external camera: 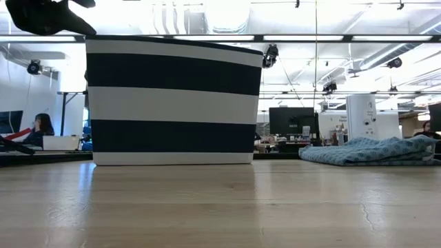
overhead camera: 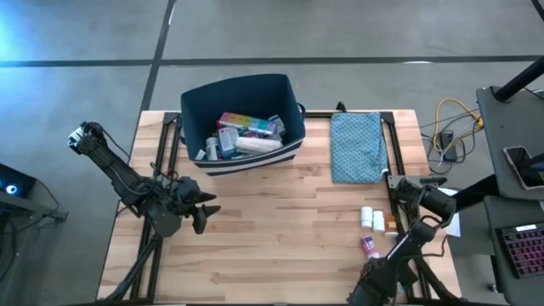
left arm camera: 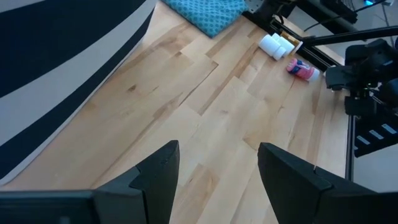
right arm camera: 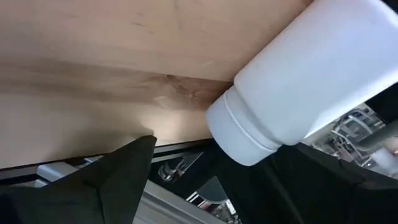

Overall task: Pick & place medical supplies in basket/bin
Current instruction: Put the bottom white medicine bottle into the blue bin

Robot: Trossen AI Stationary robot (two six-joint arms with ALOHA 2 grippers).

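A large dark navy soft-sided bin with a white stripe (overhead camera: 244, 119) is seen at the far middle of the light wooden table (overhead camera: 280, 229), already filled with several medical supplies (overhead camera: 242, 136) (a rainbow pill organizer and white tubes among them). To its right a teal patterned cloth pouch (overhead camera: 357, 146) is laid flat.

The left arm is stretched in from the table's left edge, elbow bent, and the left gripper (overhead camera: 206, 214) is held above bare wood in front of the bin, its fingers (left arm camera: 155, 171) spread apart with nothing between them.

The right arm is folded at the near right corner, and the right gripper (overhead camera: 393, 191) is lowered at the right edge. A white plastic pill bottle (right arm camera: 305, 78) fills its wrist view, lying beyond the tip of the right-hand dark finger; it is not clamped.

Just beside that gripper, two small white bottles (overhead camera: 371, 218) and a pink-capped item (overhead camera: 369, 246) are left on the table.
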